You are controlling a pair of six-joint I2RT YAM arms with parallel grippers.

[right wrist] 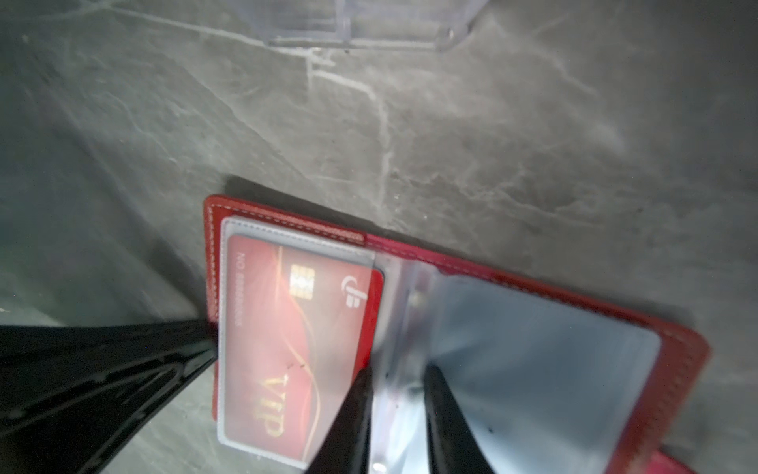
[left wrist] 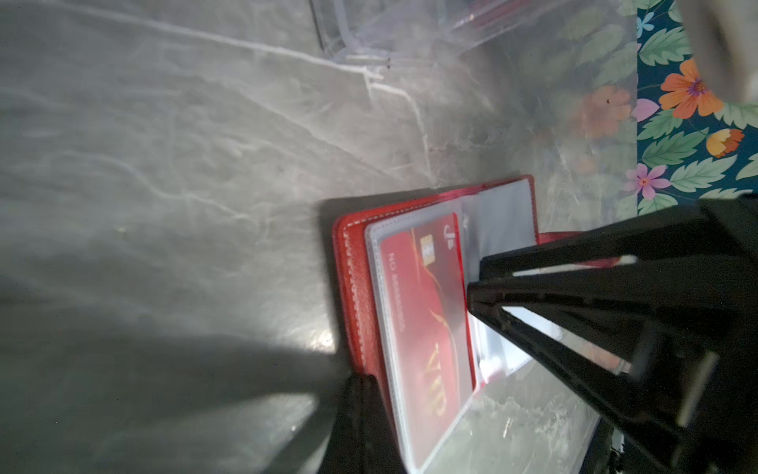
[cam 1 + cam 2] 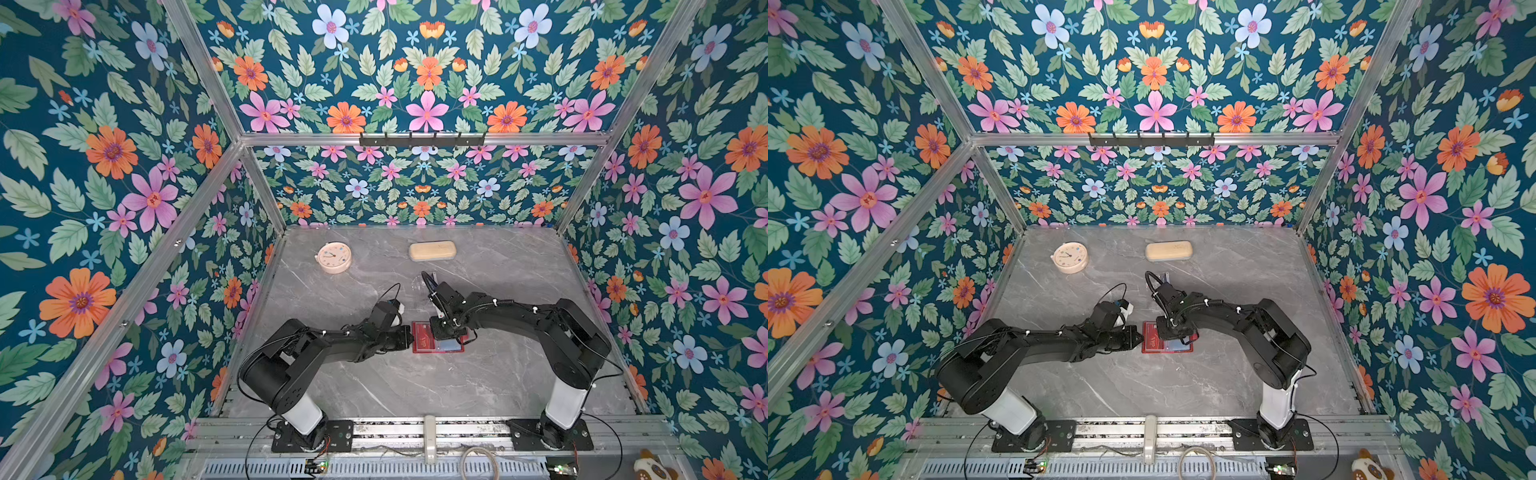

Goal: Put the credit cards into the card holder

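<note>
Grey marble-look tabletop (image 3: 374, 382) makes the floor of a cell walled in floral print (image 3: 104, 166). Near its middle the left gripper (image 1: 201, 344) has its fingers pressed together, the tip set against the outer edge of the card holder (image 1: 287, 223) — a red stitched booklet lying open and flat on the table between the two arms. The right gripper (image 1: 396, 371) comes in from the opposite side and stands over the booklet's spine. Its fingers (image 1: 352, 410) are apart, with a loose clear sleeve (image 1: 393, 410) between them, and whether either finger touches the plastic cannot be told. On the page nearest the left gripper, a red card (image 1: 287, 328) with a gold chip and gold "VIP" lettering sits in its sleeve. The page on the right arm's side shows a pale blue-grey sheen under plastic — card or bare sleeve, I cannot tell. Just behind the right wrist stands a clear plastic holder (image 2: 340, 41), its contents too blurred to name. Toward the back wall lie a round cream clock (image 3: 333, 257) and a beige oblong case (image 3: 432, 250), well apart from the booklet.
</note>
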